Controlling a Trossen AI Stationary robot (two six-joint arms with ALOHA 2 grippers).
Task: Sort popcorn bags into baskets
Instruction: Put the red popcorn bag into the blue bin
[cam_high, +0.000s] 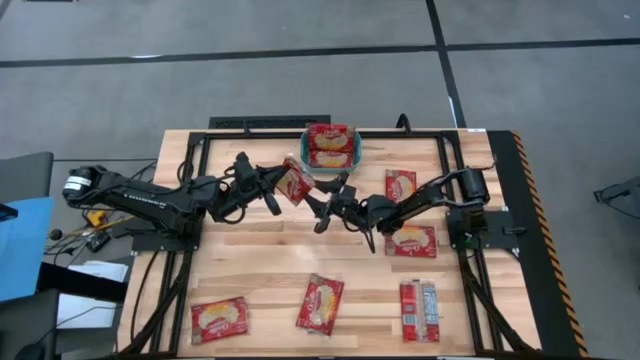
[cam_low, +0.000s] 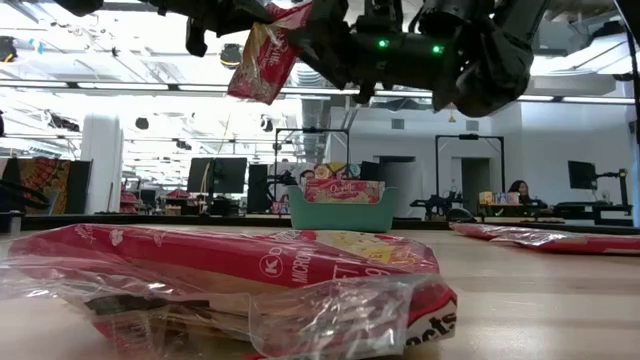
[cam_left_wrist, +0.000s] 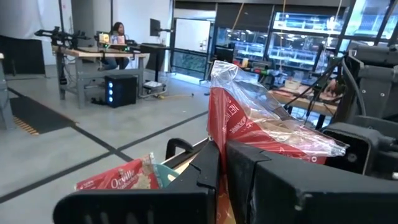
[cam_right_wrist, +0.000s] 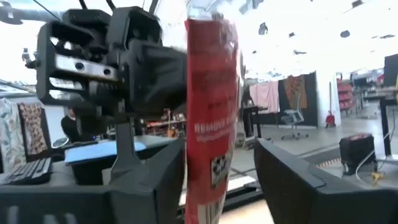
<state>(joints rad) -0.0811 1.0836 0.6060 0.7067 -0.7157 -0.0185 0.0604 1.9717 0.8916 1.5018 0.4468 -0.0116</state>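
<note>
Popcorn bag (cam_high: 294, 181) held in the air above the worktop (cam_high: 260, 255), pinched in the left claw (cam_high: 277, 183), fingers pressed together on it. Far end of the bag between the spread fingers of the right claw (cam_high: 322, 197), not yet clamped. Beyond both claws, teal basket (cam_high: 353, 157) with two bags (cam_high: 330, 143) inside. Near the right claw, two more bags (cam_high: 400, 184). Well apart, along the near edge, three further bags (cam_high: 320, 303).

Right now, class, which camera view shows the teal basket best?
The high view: the teal basket shows whole from above, packets stacked inside. The low view shows only its front wall, far off. The left wrist view catches a corner; the right wrist view shows none.
</note>
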